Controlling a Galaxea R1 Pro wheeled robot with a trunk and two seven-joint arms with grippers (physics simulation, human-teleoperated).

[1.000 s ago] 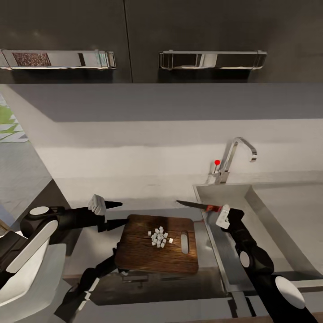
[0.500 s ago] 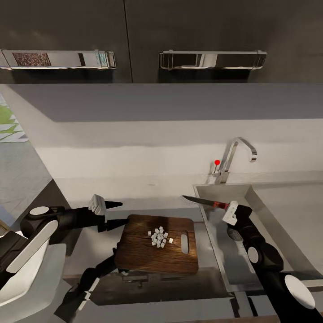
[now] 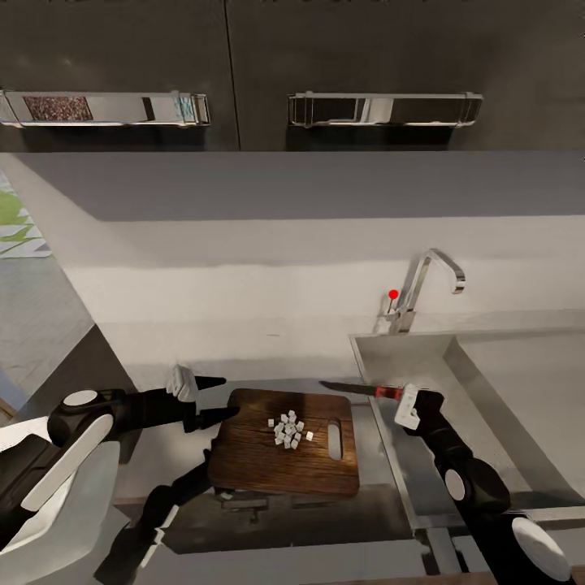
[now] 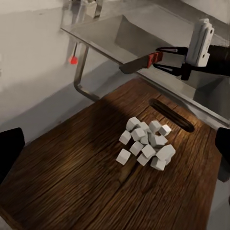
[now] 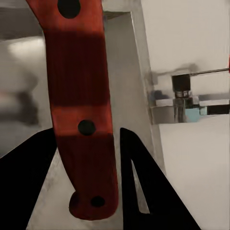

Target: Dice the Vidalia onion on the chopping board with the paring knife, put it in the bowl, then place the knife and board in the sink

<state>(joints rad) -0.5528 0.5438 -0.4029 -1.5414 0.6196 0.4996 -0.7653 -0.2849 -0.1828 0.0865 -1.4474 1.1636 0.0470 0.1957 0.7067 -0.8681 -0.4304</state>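
Dark upper cabinets (image 3: 341,49) span the top of the head view, each with a long chrome bar handle: one handle (image 3: 106,107) at the left, another (image 3: 385,108) at the right. Below them runs a pale wall (image 3: 268,236). At the far left lies a grey floor (image 3: 36,325) and a green patterned patch (image 3: 16,219).
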